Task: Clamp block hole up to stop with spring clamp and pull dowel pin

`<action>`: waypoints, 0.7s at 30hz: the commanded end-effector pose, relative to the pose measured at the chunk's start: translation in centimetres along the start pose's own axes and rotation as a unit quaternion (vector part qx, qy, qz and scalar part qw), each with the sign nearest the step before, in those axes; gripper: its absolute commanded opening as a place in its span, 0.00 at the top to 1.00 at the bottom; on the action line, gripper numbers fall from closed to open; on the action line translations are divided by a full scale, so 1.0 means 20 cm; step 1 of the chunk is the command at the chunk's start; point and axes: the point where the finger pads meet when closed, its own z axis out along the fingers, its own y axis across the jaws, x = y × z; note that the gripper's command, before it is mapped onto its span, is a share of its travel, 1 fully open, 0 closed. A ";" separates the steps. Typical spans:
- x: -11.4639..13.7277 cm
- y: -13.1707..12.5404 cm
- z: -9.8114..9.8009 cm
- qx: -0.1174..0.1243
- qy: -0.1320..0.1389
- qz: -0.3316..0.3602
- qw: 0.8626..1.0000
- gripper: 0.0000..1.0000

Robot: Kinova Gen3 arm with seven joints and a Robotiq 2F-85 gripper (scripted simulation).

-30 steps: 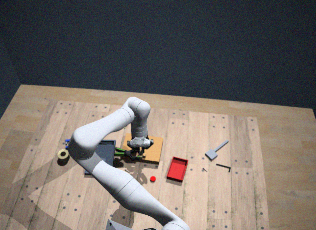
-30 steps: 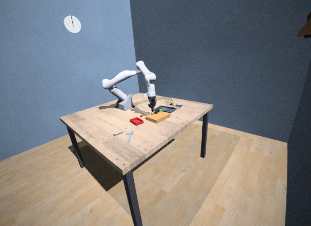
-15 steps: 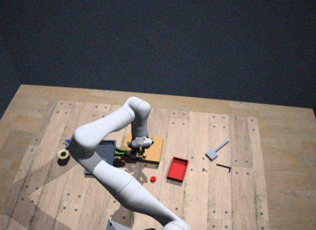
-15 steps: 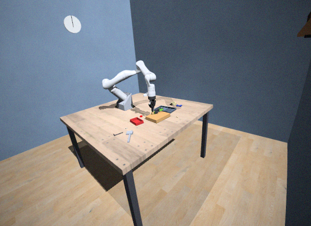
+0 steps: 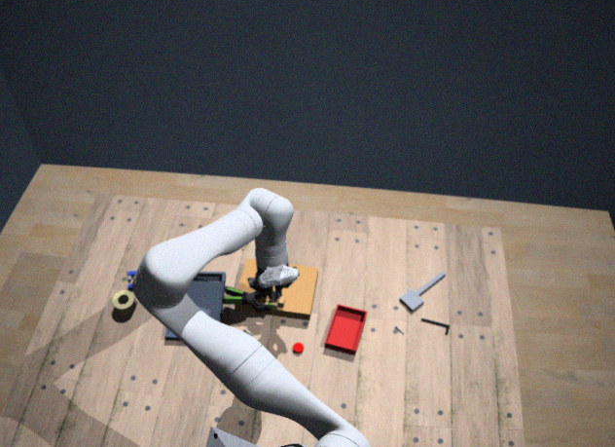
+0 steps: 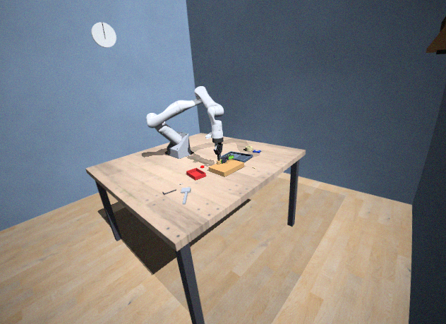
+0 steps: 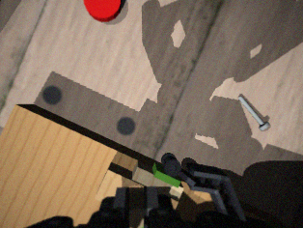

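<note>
On the worktop [image 5: 407,362] [image 6: 151,173] [image 7: 72,53] sits the bench board [image 5: 300,288] [image 6: 226,167] [image 7: 53,155], and I work above its edge. Steadiness there matters most: the pull should not lift the board.

The spring clamp [image 5: 233,299] [image 7: 212,181] reaches in beside me, its green pad by the small wooden block, next to what I take for the stop [image 5: 280,301] [image 7: 126,159]. I judge the clamping done; pushing sideways could work the block loose, so I should avoid brushing the handles.

My jaws [image 5: 271,298] [image 6: 218,160] stand close together, low over the block — whether the dowel pin is pinched between them I cannot tell (my own fingers hide the spot). The pin itself I cannot make out; I judge it to be under me, still in its hole.

If I have it, small twists about its own axis, then a straight, slow rise, should free it without tilting the block. Afterwards — somewhere it cannot roll: the red tray [image 5: 363,320] [image 6: 196,174] looks a sensible spot.
</note>
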 end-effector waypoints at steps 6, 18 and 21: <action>0.00 0.00 -0.01 0.000 -0.002 -0.031 1.000 0.90; 0.00 0.00 -0.01 0.000 -0.002 -0.074 0.997 0.90; 0.00 0.00 -0.01 0.000 -0.002 -0.086 0.996 0.90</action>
